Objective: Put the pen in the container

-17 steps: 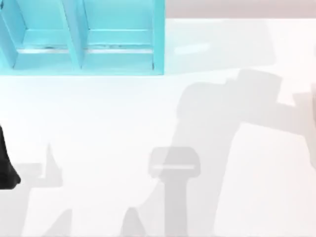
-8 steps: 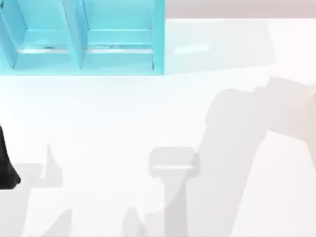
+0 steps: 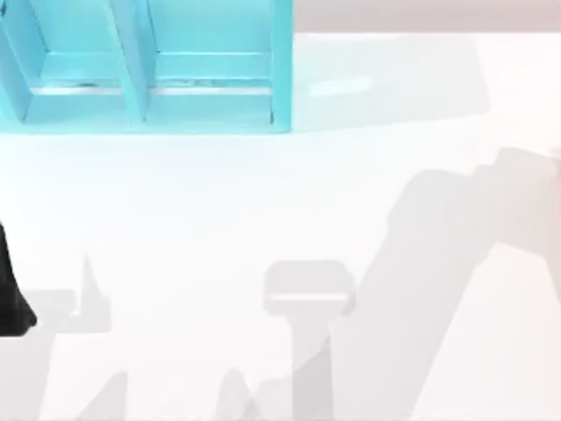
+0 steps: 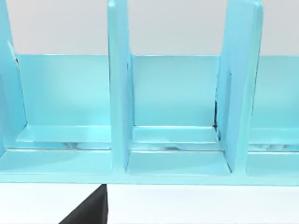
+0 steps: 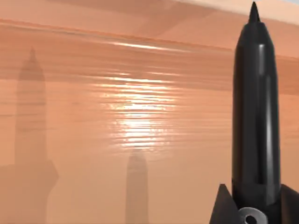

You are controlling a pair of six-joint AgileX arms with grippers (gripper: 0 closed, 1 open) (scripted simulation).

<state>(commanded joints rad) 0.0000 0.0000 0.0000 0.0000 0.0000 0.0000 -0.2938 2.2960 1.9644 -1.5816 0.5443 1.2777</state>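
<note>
Black pen (image 5: 256,116) is seen clamped in the right gripper (image 5: 252,207), dark fingers (image 5: 223,207) pressed to both sides of the barrel near the silver band, tip pointing away from the wrist. Against a second ago, the right arm's shadow in the top view is shifted toward the right edge, so the pen is judged carried off, not yet at the container (image 3: 149,70). Cyan compartments, far left of the white bench (image 3: 263,202), are shown close up by the left wrist view. Left gripper (image 3: 10,294) is parked at the left edge; finger state cannot be told.
</note>
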